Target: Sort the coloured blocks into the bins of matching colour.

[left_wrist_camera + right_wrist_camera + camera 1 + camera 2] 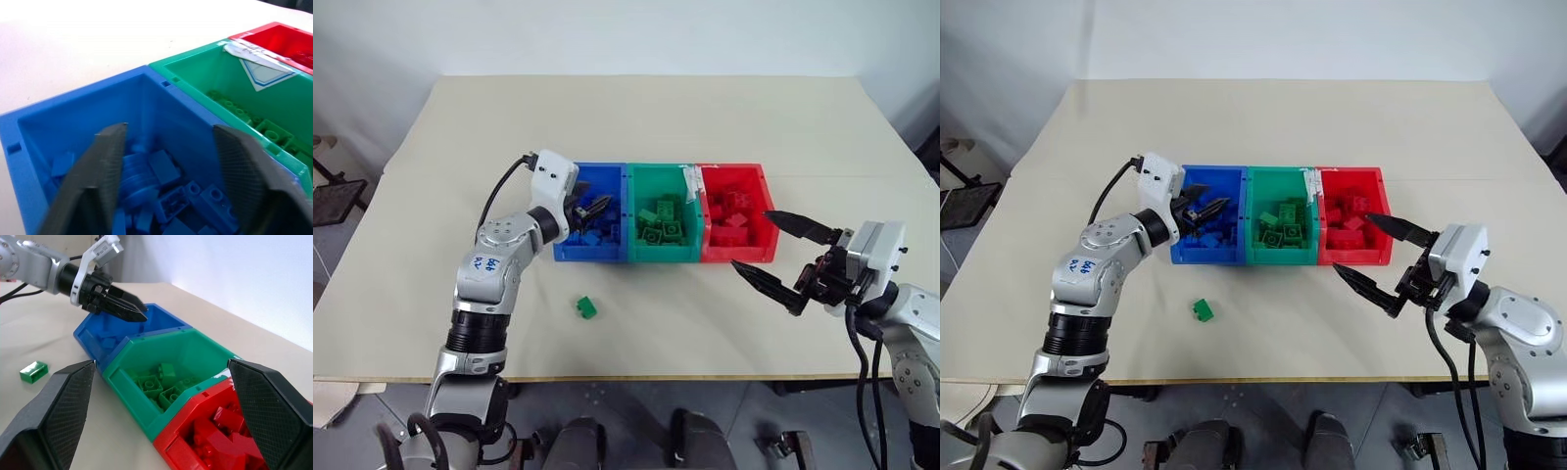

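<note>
Pincers are both gaping empty: left pincer (595,209) is hovering over the blue bin (607,176), right pincer (773,253) is risking clipping the red bin (767,191) beside it.

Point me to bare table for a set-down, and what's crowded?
Free: the wide table strip behind the bins, and the front strip between the green block and the right tool. Crowded: all three bins hold blocks; the left tool sits over the blue bin.

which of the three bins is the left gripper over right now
The blue bin, at the left end of the row. The left gripper sits above its blocks, while the green bin and red bin lie further right.
</note>
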`<state>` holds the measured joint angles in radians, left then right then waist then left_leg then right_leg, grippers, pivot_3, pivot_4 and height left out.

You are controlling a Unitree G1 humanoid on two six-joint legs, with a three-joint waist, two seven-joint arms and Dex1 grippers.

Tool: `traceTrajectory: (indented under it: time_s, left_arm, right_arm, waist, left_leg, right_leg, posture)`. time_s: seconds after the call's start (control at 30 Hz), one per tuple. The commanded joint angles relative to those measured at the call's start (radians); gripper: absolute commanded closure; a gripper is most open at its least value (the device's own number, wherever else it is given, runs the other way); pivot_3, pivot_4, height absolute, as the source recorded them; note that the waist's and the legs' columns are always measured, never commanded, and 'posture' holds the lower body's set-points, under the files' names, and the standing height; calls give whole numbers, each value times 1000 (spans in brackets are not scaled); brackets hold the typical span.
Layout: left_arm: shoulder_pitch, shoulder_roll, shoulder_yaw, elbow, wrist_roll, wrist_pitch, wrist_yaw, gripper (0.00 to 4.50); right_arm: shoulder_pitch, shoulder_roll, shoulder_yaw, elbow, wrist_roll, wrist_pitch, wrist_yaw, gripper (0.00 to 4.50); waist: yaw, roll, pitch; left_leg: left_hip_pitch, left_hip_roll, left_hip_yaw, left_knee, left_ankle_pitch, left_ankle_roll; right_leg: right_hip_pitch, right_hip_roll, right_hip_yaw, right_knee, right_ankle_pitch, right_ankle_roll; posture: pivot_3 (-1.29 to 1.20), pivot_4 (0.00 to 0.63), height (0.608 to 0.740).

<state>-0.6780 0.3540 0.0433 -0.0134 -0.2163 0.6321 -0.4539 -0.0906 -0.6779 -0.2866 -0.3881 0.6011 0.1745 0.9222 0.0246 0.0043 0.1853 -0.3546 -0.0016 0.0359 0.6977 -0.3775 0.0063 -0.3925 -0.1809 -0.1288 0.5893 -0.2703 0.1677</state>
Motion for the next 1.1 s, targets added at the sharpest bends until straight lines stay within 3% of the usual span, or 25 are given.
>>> traceTrajectory:
  time_s: [0.03,0.07,0.2,0.43,0.6,0.73,0.93,1.1]
  left_arm:
    - [93,83,66,-62,-36,-170,-123,427]
    - [136,115,84,-68,-47,-220,-171,80]
    - [326,257,176,-93,-145,-411,-436,32]
    - [540,452,301,59,-173,-485,-637,32]
    - [555,483,311,65,-188,-481,-638,32]
    - [593,505,248,-66,-173,-483,-673,32]
    - [599,485,89,-344,-220,-291,-631,32]
    - [502,384,-108,-454,-54,-41,-347,32]
  right_arm:
    - [-14,-9,8,11,-5,-26,31,0]
    - [-19,-8,17,18,-8,-29,42,0]
    - [-36,-26,76,61,-52,-71,129,0]
    - [-108,-83,231,118,-97,-88,325,0]
    - [-162,-50,277,158,-103,-94,334,0]
    - [-153,-55,265,170,-102,-94,339,0]
    - [-102,-95,219,184,-102,-100,345,0]
    - [-39,-103,188,129,-97,-88,313,0]
  waist:
    - [-5,0,0]
    - [-9,0,0]
    - [-26,0,0]
    - [-7,1,0]
    - [2,0,0]
    - [1,-1,0]
    - [-2,-1,0]
    - [2,-1,0]
  left_leg:
    - [0,0,0,0,0,0]
    - [0,0,0,0,0,0]
    - [1,2,0,-1,0,-1]
    - [2,1,2,2,-1,0]
    - [0,2,1,1,-1,-1]
    - [0,1,0,2,-2,0]
    - [1,2,1,1,-2,-1]
    - [1,1,1,2,-2,-1]
  right_leg:
    - [0,0,0,0,0,0]
    - [0,0,0,0,0,0]
    - [-1,1,0,1,0,0]
    - [1,0,2,0,0,0]
    - [0,1,1,0,0,0]
    - [0,0,0,0,0,0]
    - [0,0,0,0,0,0]
    - [1,0,0,1,0,0]
  posture:
    - [0,150,740]
    - [0,150,740]
    - [0,150,740]
    - [0,150,740]
    - [0,150,740]
    - [0,150,740]
    - [0,150,740]
    - [0,150,740]
